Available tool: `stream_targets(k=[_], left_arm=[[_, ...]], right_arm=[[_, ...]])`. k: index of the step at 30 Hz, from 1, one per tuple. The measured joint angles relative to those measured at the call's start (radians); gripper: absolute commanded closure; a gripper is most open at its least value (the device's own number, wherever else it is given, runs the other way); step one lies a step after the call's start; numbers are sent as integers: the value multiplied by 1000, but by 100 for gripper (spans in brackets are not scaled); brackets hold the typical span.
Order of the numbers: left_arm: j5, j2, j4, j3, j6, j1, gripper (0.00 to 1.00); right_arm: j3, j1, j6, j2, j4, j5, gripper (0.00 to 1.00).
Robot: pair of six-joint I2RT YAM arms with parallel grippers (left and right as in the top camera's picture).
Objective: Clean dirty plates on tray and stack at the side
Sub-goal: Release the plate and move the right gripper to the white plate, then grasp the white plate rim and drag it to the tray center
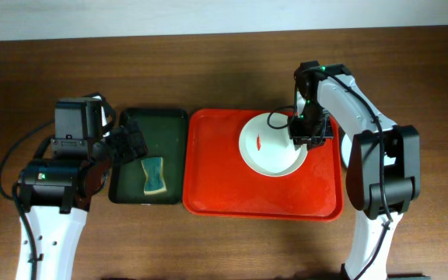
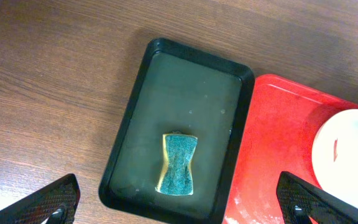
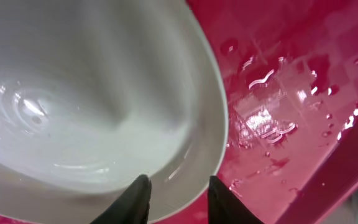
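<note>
One white plate (image 3: pixel 92 93) lay on the red tray (image 3: pixel 291 93), its rim between the right gripper's (image 3: pixel 178 186) slightly parted jaws; any pinch was unclear. A deeper, squarer bite before lifting looked wise, since the tray was wet.

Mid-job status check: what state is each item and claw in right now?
plate: on the red tray, dirty, red smear inside.
red tray: wet, droplets on its floor.
sponge: lying in the green tray, not held.
green tray: beside the red tray, holds only the sponge.
left claw: open, empty, above the green tray.
right claw: astride the plate's rim; grip unclear.
</note>
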Motion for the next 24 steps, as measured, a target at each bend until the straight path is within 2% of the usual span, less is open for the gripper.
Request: stream_targets(k=[7,8,11,15,17,20,24], left_arm=[[0,0,0,0,0,0,1],[0,0,0,0,0,0,1],[0,0,0,0,0,0,1],[0,0,0,0,0,0,1],[0,0,0,0,0,0,1],[0,0,0,0,0,0,1],[0,0,0,0,0,0,1]], right_arm=[[-4,-33,6,0,29,39,65],[-14,-33,7,0,46,47,68],[-67,-33,8,0,101,57,95],[-79,-33,14,0,86,28,94],[-79,-24,14,0,48,-69,96],[-79,22,18,0,13,-161,96],[-79,116,93,0,-17,-220,96]])
